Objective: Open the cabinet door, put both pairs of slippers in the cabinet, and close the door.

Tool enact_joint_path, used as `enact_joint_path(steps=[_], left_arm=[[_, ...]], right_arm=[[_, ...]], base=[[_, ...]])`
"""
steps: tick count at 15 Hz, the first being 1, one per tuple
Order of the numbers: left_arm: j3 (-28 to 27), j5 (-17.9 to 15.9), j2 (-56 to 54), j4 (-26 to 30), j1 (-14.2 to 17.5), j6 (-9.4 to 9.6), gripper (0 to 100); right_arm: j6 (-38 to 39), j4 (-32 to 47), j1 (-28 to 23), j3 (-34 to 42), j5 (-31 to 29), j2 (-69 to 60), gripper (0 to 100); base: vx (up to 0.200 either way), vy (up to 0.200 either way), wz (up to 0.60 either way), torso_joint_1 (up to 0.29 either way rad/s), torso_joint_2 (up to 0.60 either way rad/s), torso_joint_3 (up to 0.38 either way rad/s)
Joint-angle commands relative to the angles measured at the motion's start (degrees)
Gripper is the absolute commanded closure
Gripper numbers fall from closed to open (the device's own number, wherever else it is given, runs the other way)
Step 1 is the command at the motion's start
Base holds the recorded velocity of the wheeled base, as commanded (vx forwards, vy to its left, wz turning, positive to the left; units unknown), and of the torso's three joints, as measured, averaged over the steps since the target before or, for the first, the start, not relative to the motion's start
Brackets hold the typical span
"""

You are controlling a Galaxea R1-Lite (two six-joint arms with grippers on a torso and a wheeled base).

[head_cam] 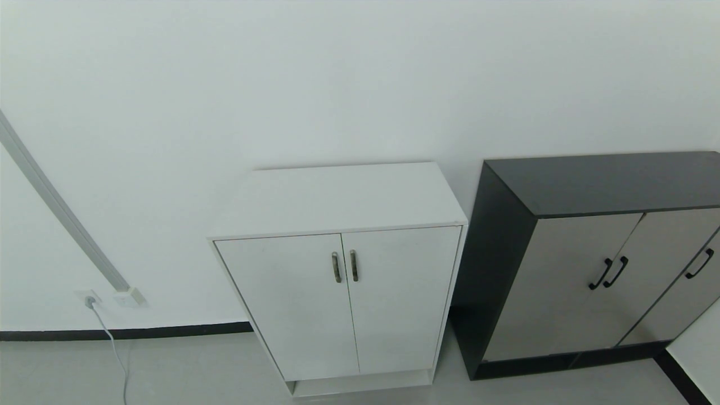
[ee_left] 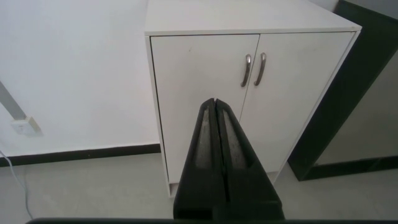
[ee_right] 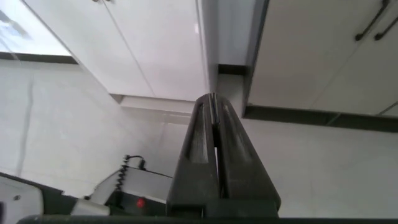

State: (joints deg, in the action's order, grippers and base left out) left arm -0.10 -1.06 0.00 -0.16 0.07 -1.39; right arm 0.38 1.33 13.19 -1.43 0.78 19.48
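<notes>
A white two-door cabinet [head_cam: 337, 304] stands against the wall, both doors closed, with two metal handles [head_cam: 345, 266] side by side at the middle seam. In the left wrist view the cabinet [ee_left: 249, 93] faces me and my left gripper [ee_left: 214, 102] is shut, empty, some way in front of the left door, below the handles [ee_left: 254, 68]. My right gripper [ee_right: 214, 98] is shut with nothing in it, held low over the floor near the white cabinet's lower corner [ee_right: 168, 62].
A black cabinet with grey doors [head_cam: 590, 264] stands close to the right of the white one, seen also in the right wrist view [ee_right: 323, 56]. A wall socket with a plugged cable [head_cam: 90, 301] is at the left. Grey floor lies in front.
</notes>
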Motion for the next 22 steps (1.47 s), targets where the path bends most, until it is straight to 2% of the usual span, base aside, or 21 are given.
enact_joint_path(steps=[1, 3, 8, 11, 17, 22], left_arm=[[0.01, 0.01, 0.0, -0.02, 0.01, -0.02, 100], [0.01, 0.09, 0.0, -0.02, 0.01, -0.02, 100], [0.01, 0.09, 0.0, -0.02, 0.01, -0.02, 100], [0.01, 0.09, 0.0, -0.02, 0.01, -0.02, 100], [0.1, 0.01, 0.0, -0.02, 0.01, -0.02, 100], [0.01, 0.01, 0.0, -0.02, 0.01, -0.02, 100]], right_arm=[[-4.68, -0.98, -0.09, 1.34, -0.87, 0.21, 100], [-3.01, -1.33, -0.36, 1.43, -1.04, 0.12, 100], [-1.26, -1.33, -9.32, 1.43, -1.04, -5.95, 100], [-1.26, -1.33, -11.52, 1.43, -1.04, -11.83, 100], [-1.17, -1.33, -13.1, 1.43, -1.13, -19.48, 100], [0.06, -1.5, -13.1, 1.43, -1.22, -19.48, 100]], base=[[0.0, 0.0, 0.0, 0.0, 0.0, 0.0], [0.0, 0.0, 0.0, 0.0, 0.0, 0.0], [0.0, 0.0, 0.0, 0.0, 0.0, 0.0], [0.0, 0.0, 0.0, 0.0, 0.0, 0.0], [0.0, 0.0, 0.0, 0.0, 0.0, 0.0], [0.0, 0.0, 0.0, 0.0, 0.0, 0.0]])
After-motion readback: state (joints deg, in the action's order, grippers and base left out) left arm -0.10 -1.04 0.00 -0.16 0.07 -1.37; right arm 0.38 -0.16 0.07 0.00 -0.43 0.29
